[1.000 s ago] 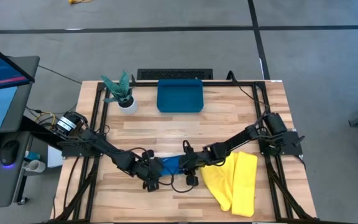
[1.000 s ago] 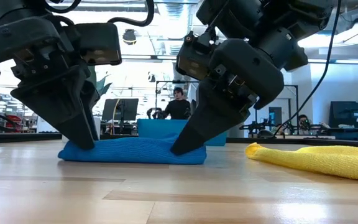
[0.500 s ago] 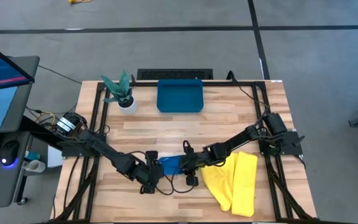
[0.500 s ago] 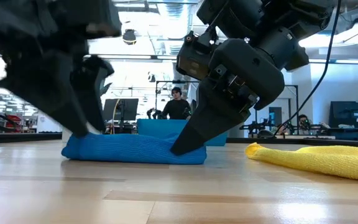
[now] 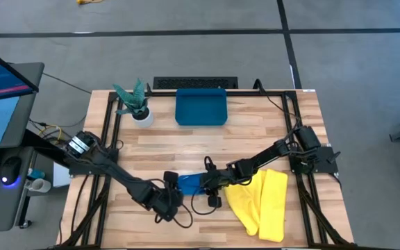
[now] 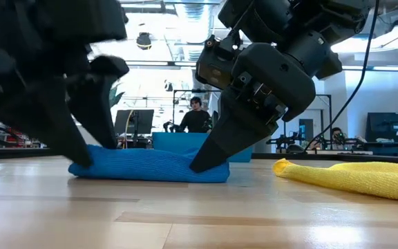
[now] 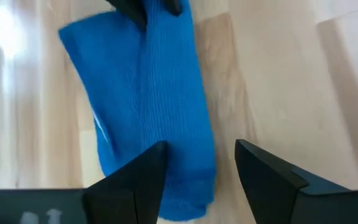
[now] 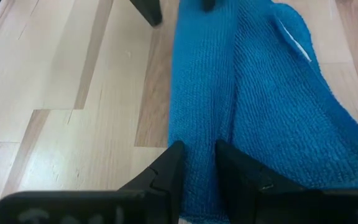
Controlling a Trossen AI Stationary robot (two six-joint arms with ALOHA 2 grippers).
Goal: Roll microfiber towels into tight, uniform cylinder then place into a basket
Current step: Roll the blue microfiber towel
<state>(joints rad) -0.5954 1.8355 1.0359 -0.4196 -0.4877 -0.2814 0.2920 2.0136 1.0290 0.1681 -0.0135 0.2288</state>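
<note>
Now the left claw point(image 7: 196, 163) has released and backed off the half-rolled blue microfiber towel point(image 6: 150, 167); the right claw point(image 8: 196, 163) stays clenched on its other end, so rolling pauses.

Blue towel point(image 6: 150, 167) on table, both end effectors seemingly touching its ends

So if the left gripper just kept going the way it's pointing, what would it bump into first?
Probably the blue towel: the left gripper is open over its near end. Beyond it are the right gripper's fingertips.
</note>
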